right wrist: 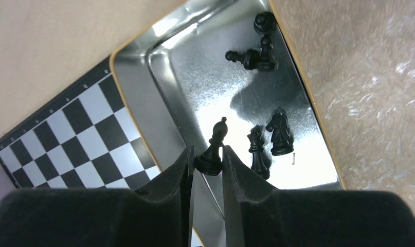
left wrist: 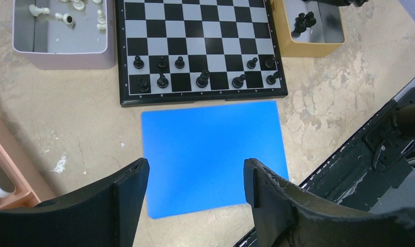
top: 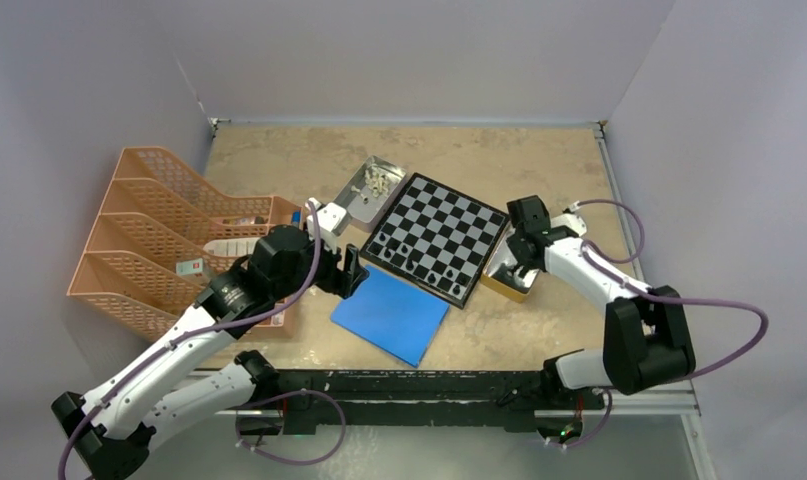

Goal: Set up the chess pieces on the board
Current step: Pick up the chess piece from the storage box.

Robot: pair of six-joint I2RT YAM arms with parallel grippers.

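The chessboard [top: 437,236] lies mid-table with several black pieces [left wrist: 163,80] standing on its two near rows. My right gripper [right wrist: 206,163] is shut on the base of a black bishop [right wrist: 215,145] and holds it over the yellow-rimmed metal tin [right wrist: 138,103], where several more black pieces [right wrist: 277,135] lie or stand. That tin sits at the board's right edge [top: 509,280]. My left gripper [left wrist: 195,175] is open and empty above the blue sheet [left wrist: 211,149]. Cream pieces [left wrist: 66,16] lie in the pink-rimmed tin [left wrist: 61,51] left of the board.
Orange mesh file trays [top: 149,230] stand at the left. The blue sheet [top: 391,314] lies just in front of the board. The table's dark front rail [top: 419,385] runs along the near edge.
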